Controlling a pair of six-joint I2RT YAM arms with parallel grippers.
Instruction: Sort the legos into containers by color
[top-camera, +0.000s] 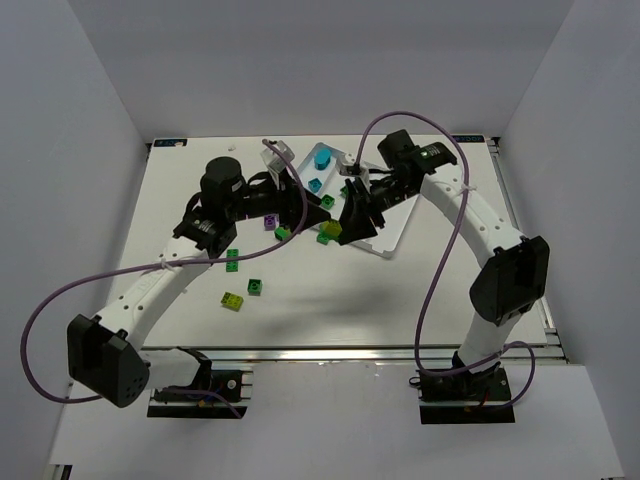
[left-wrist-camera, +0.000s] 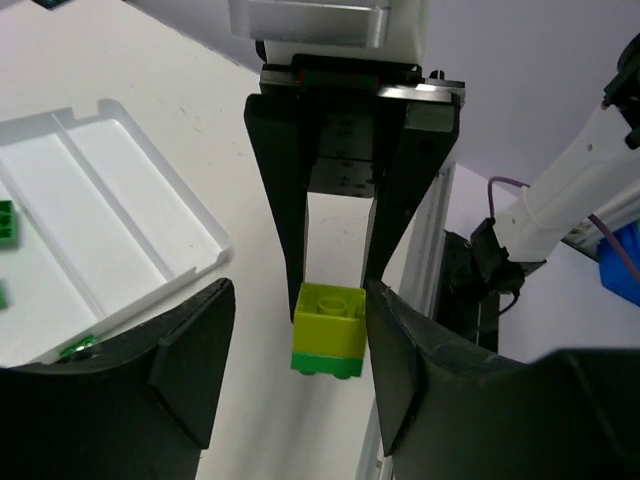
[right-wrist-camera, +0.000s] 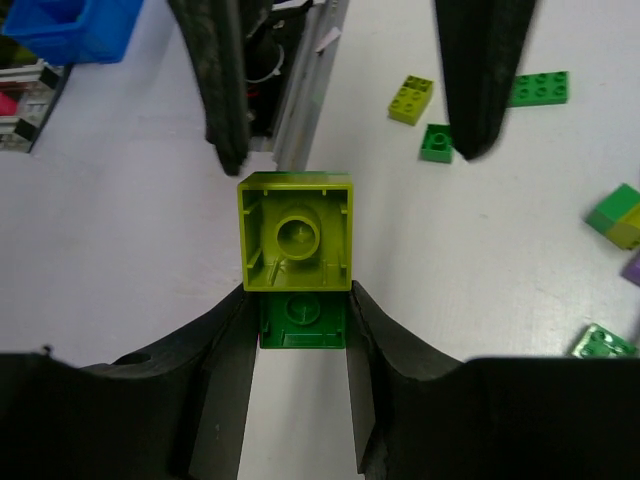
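Your right pincer (right-wrist-camera: 300, 310) pinches a two-brick stack (top-camera: 328, 233), apparently by its green brick (right-wrist-camera: 300, 322). The yellow-green brick (right-wrist-camera: 296, 232) juts beyond, hollow underside facing that wrist's camera. The long axis runs toward your left pincer (left-wrist-camera: 300, 300), which is spread either side. The stack hangs above the surface (top-camera: 400, 300), beside the tray (left-wrist-camera: 130, 200).

Left gripper (left-wrist-camera: 300, 300) and right gripper (right-wrist-camera: 300, 300) crowd a two-brick stack (left-wrist-camera: 328, 335) beside the tray (left-wrist-camera: 130, 210); loose bricks (top-camera: 257, 287) dot the table (top-camera: 330, 310) leftward; its near strip lies open.
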